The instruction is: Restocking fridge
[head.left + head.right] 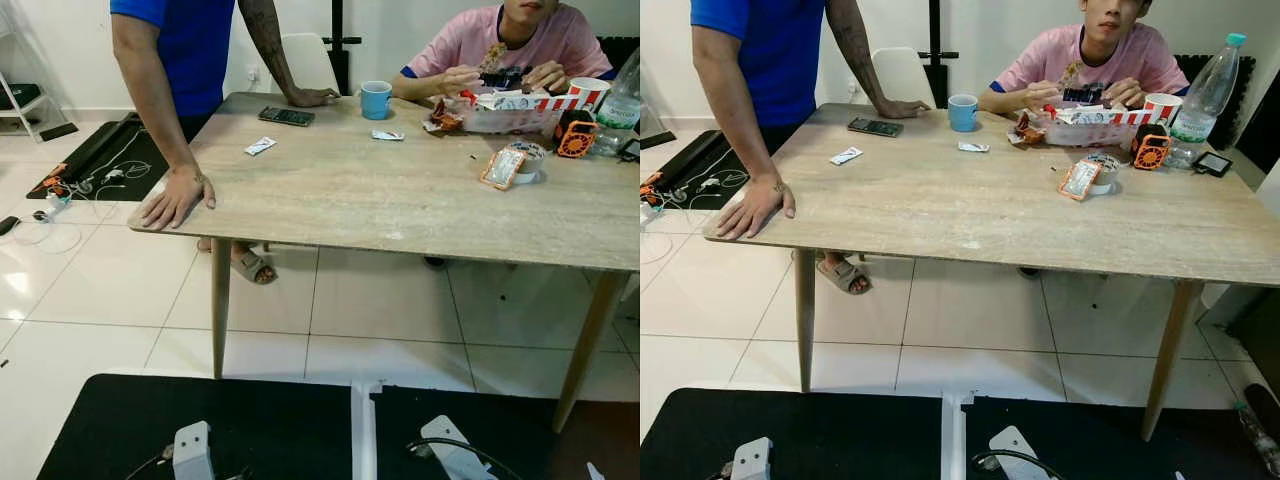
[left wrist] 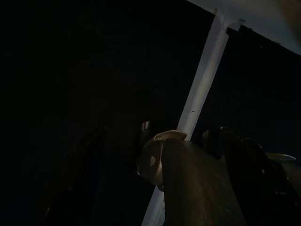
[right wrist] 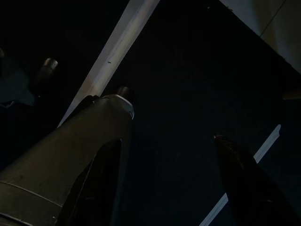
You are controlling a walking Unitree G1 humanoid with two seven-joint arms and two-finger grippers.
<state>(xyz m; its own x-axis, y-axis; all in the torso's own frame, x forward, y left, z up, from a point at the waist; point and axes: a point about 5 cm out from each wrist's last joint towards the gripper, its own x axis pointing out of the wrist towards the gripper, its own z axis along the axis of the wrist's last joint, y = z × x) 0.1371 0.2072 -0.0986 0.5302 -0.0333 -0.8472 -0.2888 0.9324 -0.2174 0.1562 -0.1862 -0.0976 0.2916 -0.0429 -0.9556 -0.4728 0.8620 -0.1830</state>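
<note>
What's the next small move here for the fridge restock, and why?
Probably turn in place to look for the fridge. Ahead stands a wooden table with two people at it, carrying a blue mug, a phone and a water bottle. Both arms hang idle over the black mat; the right gripper is open and holds nothing.

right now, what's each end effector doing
Left end effector: hanging idle in the dark, open or shut cannot be told.
Right end effector: open, holding nothing, above the black mat.

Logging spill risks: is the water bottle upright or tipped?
Upright: the water bottle stands on the table, blue cap on top.
</note>
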